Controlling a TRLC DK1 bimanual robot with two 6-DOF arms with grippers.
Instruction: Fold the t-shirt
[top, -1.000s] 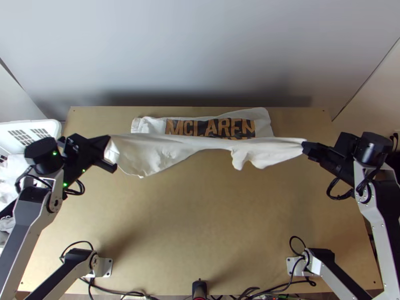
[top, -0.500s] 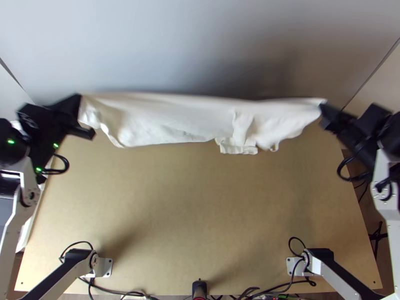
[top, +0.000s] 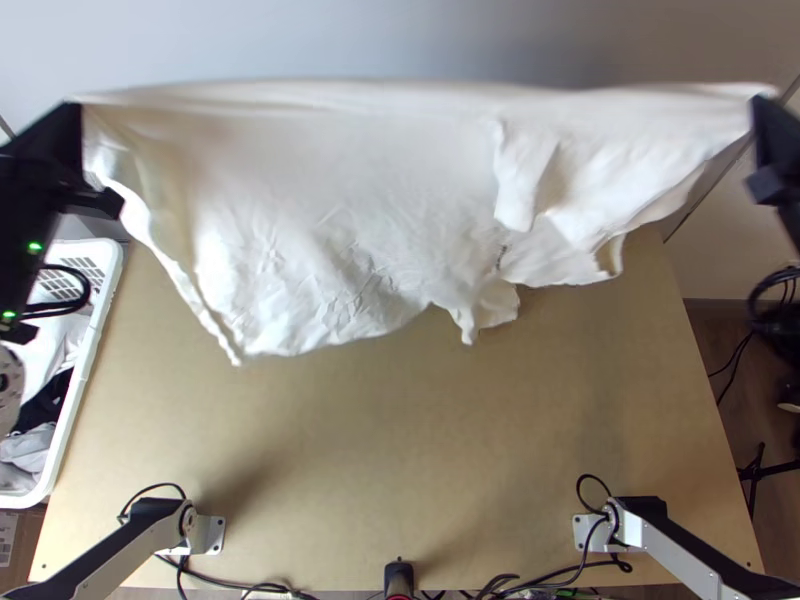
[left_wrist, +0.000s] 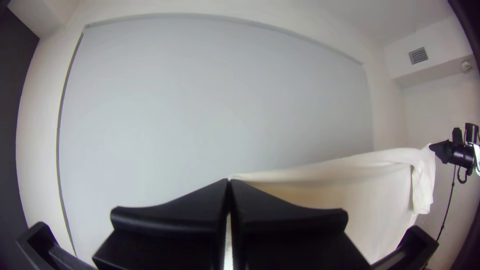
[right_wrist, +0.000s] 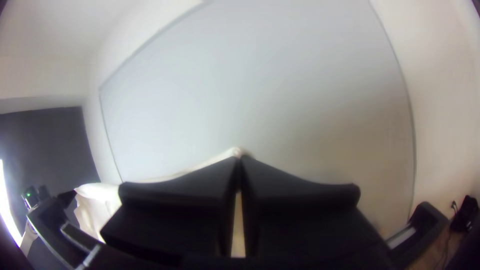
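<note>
Left gripper (left_wrist: 229, 183) and right gripper (right_wrist: 239, 160), both clenched on the shirt (top: 320, 210), have hoisted it higher above the table (top: 400, 430), likely for straightening.

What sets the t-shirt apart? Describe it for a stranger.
Find the light wooden table, then look above its far half. There a white fabric t-shirt hangs between the black left end effector and black right end effector. Unlike the rumpled clothes in the white plastic basket, it is stretched wide in midair.

A light wooden table (top: 400, 440) carries black cables (top: 209, 577).
</note>
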